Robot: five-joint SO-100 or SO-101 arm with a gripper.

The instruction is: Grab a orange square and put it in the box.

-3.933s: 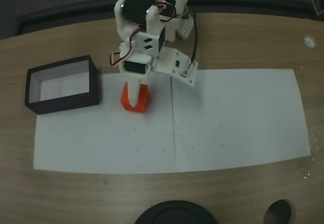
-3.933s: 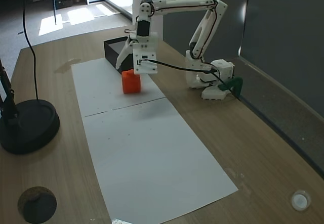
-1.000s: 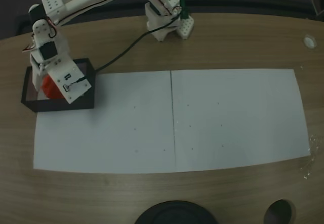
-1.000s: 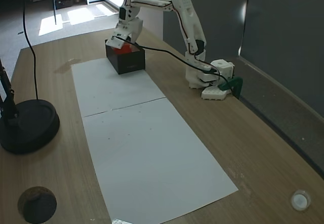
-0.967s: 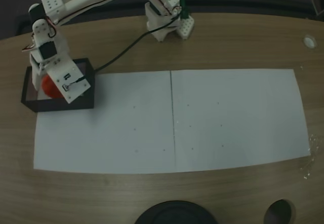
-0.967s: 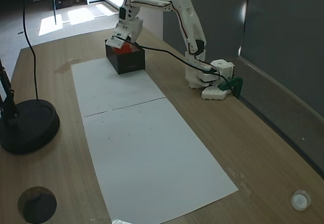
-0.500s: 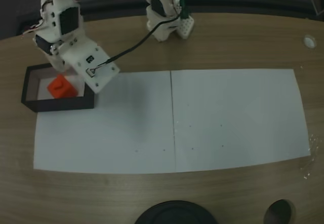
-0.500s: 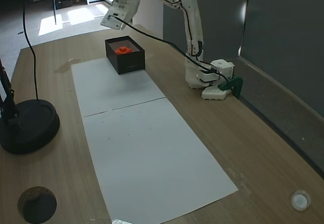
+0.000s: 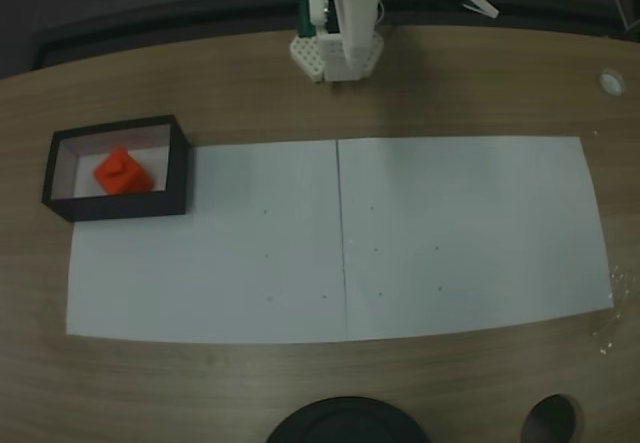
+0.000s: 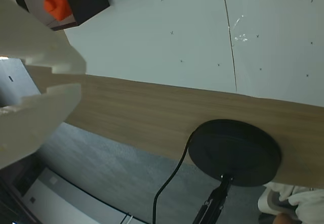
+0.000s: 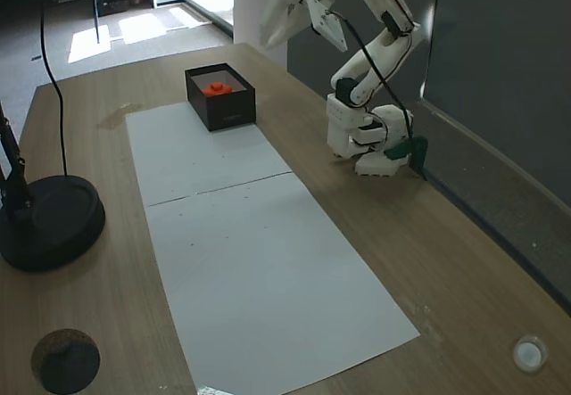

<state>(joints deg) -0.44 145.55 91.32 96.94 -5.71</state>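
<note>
Sitting alone in the box, the orange square is delivered; the claw, now empty and spread, has pulled away.

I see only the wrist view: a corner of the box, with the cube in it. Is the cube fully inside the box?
Observer: Yes. In a fixed view the cube lies on the floor of the box, left of its middle.
Operator: And the claw, is it above the box?
Observer: No. The claw is raised high near the arm's base, away from the box.
Operator: Is it open?
Observer: Yes, its fingers stand apart and hold nothing.
</note>
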